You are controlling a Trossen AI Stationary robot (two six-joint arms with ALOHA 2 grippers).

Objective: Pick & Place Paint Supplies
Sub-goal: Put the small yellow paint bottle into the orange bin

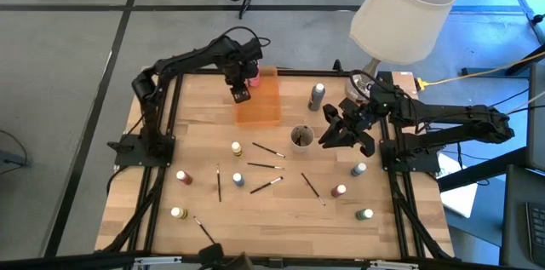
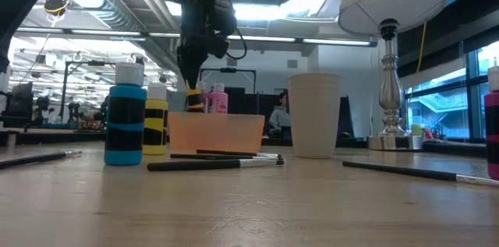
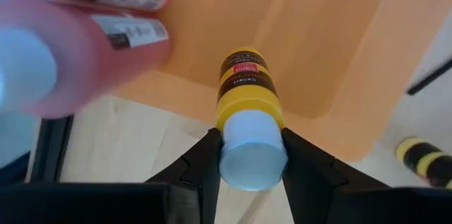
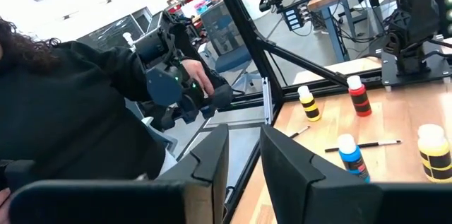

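The left end effector (image 3: 244, 155) grips a yellow bottle (image 3: 244, 97) by its cap, bottom pointing at the orange tray (image 3: 311, 33). The right end effector (image 4: 244, 160) is a little open, holding nothing.

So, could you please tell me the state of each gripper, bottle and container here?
Left gripper: shut on yellow bottle, over tray.
Yellow bottle: capped, held by its cap.
Pink bottle: upright, in tray.
Cup: upright.
Brushes: lying flat.
Right gripper: open, empty, near cup.
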